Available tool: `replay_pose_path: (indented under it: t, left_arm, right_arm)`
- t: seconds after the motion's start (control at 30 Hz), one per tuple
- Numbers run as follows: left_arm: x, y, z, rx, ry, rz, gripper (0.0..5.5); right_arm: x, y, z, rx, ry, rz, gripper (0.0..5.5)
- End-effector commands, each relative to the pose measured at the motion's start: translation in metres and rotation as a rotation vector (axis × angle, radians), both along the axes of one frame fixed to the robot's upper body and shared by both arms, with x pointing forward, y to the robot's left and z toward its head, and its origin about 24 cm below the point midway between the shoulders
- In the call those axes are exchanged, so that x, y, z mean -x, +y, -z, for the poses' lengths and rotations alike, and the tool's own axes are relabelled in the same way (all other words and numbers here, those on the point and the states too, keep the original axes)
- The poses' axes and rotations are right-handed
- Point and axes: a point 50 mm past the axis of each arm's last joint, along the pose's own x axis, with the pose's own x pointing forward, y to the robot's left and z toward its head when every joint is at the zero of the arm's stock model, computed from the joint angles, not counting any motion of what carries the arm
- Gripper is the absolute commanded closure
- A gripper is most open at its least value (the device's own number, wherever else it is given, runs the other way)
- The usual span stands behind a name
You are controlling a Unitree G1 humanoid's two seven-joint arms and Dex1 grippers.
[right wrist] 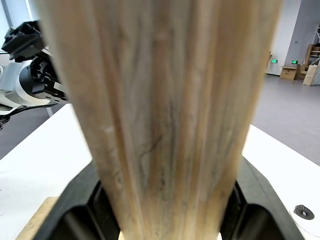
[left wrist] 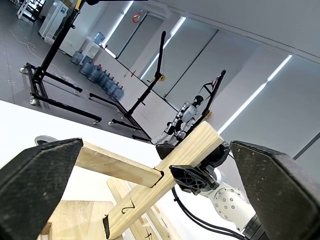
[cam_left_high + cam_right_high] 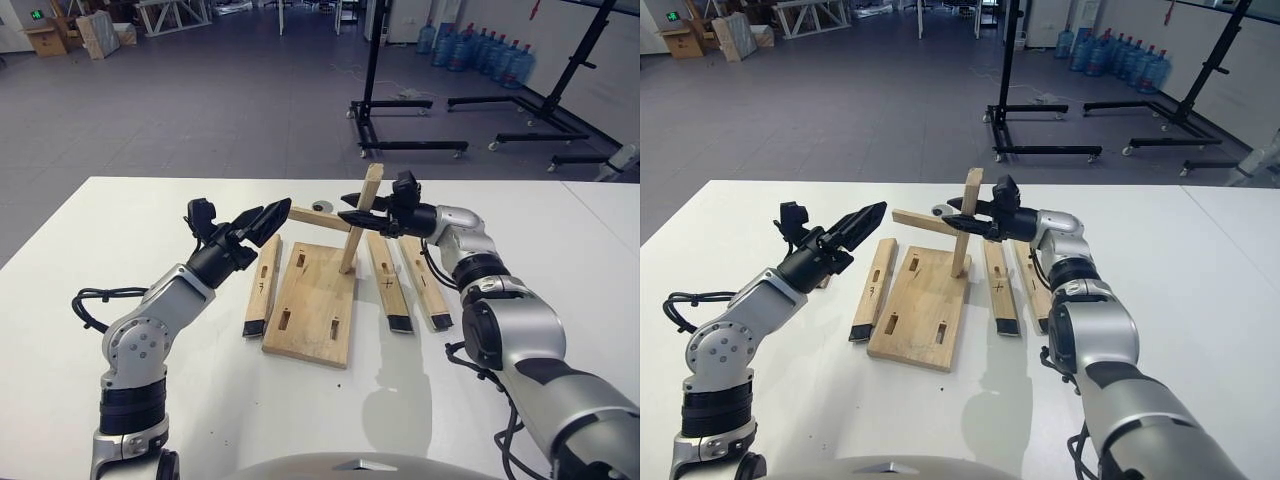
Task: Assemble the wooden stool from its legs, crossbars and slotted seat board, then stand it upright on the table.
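The slotted seat board (image 3: 312, 300) lies flat in the middle of the white table. A wooden leg (image 3: 362, 215) stands tilted on the board's far right corner, and my right gripper (image 3: 352, 218) is shut on it about halfway up. A crossbar (image 3: 318, 218) sticks out leftwards from that leg. My left gripper (image 3: 284, 213) is open at the crossbar's free end, its fingers (image 2: 35, 175) apart just short of the bar. One loose leg (image 3: 263, 285) lies left of the board and two more (image 3: 385, 280) lie right of it.
A small round metal piece (image 3: 320, 207) sits on the table behind the crossbar. Black wheeled stands (image 3: 400, 110) and water bottles (image 3: 480, 45) are on the floor beyond the table's far edge. Bare tabletop (image 3: 80, 230) spreads to both sides.
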Motion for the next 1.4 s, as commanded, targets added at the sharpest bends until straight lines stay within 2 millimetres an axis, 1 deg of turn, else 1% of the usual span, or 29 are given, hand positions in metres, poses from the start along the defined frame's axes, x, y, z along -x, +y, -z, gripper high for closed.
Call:
replay_pose_path:
  t: [0.03, 0.2, 0.3, 0.37, 0.53, 0.73, 0.77, 1.1, 1.33, 1.4]
  left_arm:
    - [0.001, -0.001, 0.003, -0.015, 0.009, -0.002, 0.10]
    - [0.002, -0.002, 0.004, -0.012, 0.013, 0.000, 0.10]
    - [0.001, -0.003, 0.004, -0.009, 0.013, 0.000, 0.10]
    - [0.001, -0.003, 0.004, -0.009, 0.013, -0.001, 0.10]
    - [0.001, -0.003, 0.004, -0.008, 0.013, -0.005, 0.10]
    - [0.001, -0.003, 0.005, -0.008, 0.015, -0.007, 0.10]
    - [0.001, -0.002, 0.005, -0.008, 0.016, -0.007, 0.10]
    - [0.000, -0.002, 0.005, -0.009, 0.014, -0.007, 0.10]
    - [0.000, -0.003, 0.005, -0.011, 0.013, -0.004, 0.10]
    - [0.000, -0.002, 0.003, -0.010, 0.009, -0.004, 0.10]
  right_arm:
    - [0.010, -0.001, 0.035, 0.098, 0.123, 0.032, 3.45]
    - [0.016, 0.005, 0.051, 0.135, 0.197, 0.011, 3.45]
    - [0.022, 0.006, 0.062, 0.172, 0.249, -0.012, 3.45]
    - [0.024, 0.006, 0.066, 0.187, 0.265, -0.010, 3.45]
    - [0.024, 0.007, 0.067, 0.182, 0.273, -0.005, 3.45]
    - [0.020, 0.008, 0.061, 0.124, 0.267, 0.018, 3.45]
    - [0.019, 0.008, 0.060, 0.116, 0.267, 0.024, 3.15]
    - [0.012, 0.008, 0.051, 0.066, 0.258, 0.079, 1.48]
    - [0.013, -0.011, 0.048, 0.132, 0.235, 0.088, 0.37]
    - [0.015, -0.021, 0.047, 0.150, 0.226, 0.091, 0.37]
